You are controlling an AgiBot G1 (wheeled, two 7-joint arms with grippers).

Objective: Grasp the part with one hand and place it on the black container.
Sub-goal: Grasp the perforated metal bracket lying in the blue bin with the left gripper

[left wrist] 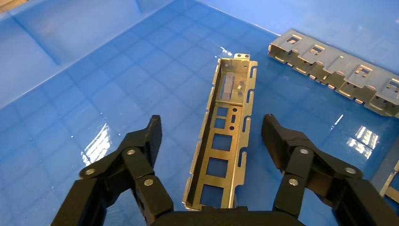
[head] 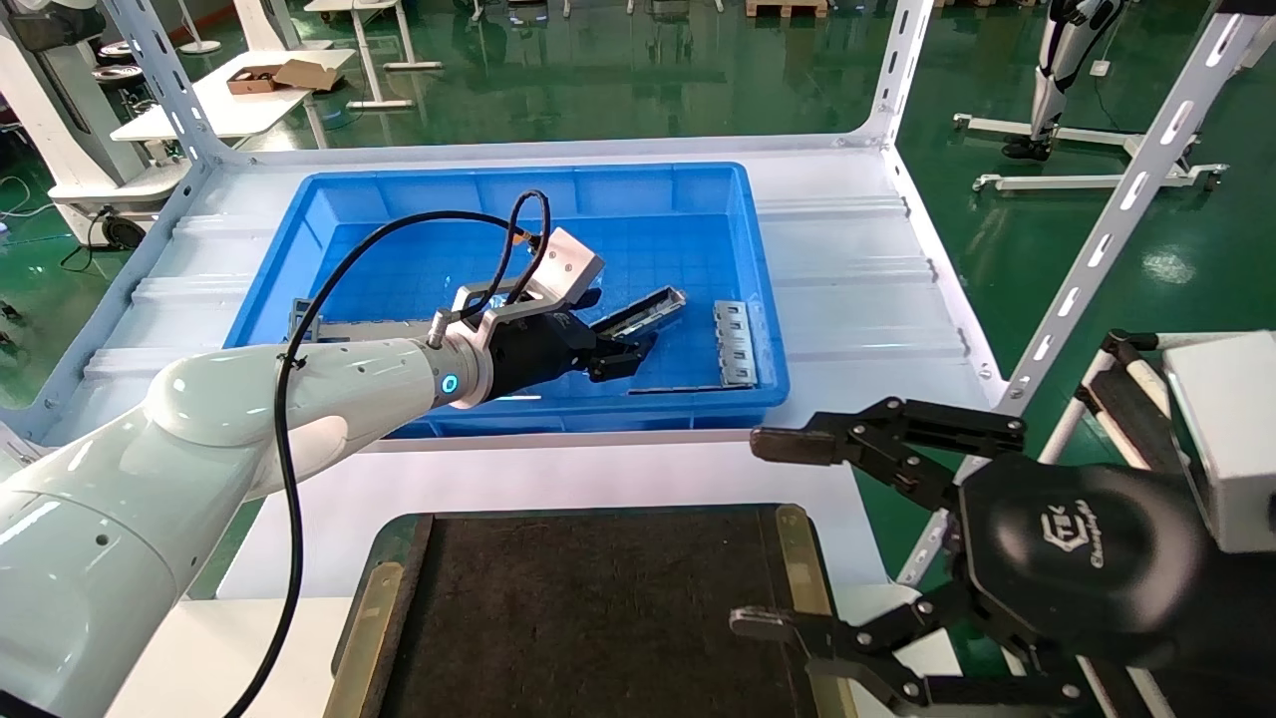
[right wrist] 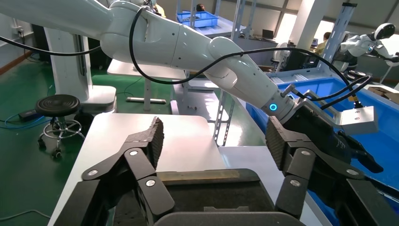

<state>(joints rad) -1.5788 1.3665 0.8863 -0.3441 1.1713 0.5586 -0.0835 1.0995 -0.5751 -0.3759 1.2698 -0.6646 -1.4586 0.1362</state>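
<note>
Over the part [left wrist: 225, 136], left hand [left wrist: 211, 136] hovers (fingers spread).

Everything is lit pretty evenly from overhead, bright and a bit cool. White glare patches are picked up on the wet-looking floor of the blue bin [left wrist: 70, 84], just beside the left gripper [left wrist: 209, 136], whose fingers are spread. Reflections are also smeared across the green floor [head: 618, 70] far beyond it. Only soft shadow is thrown under the gripper. The black container [head: 598, 608] is seen matt, no shine. Straight frame posts are bent slightly near the head view's edges. Windows behind the right gripper [right wrist: 214, 136] are blown out.
</note>
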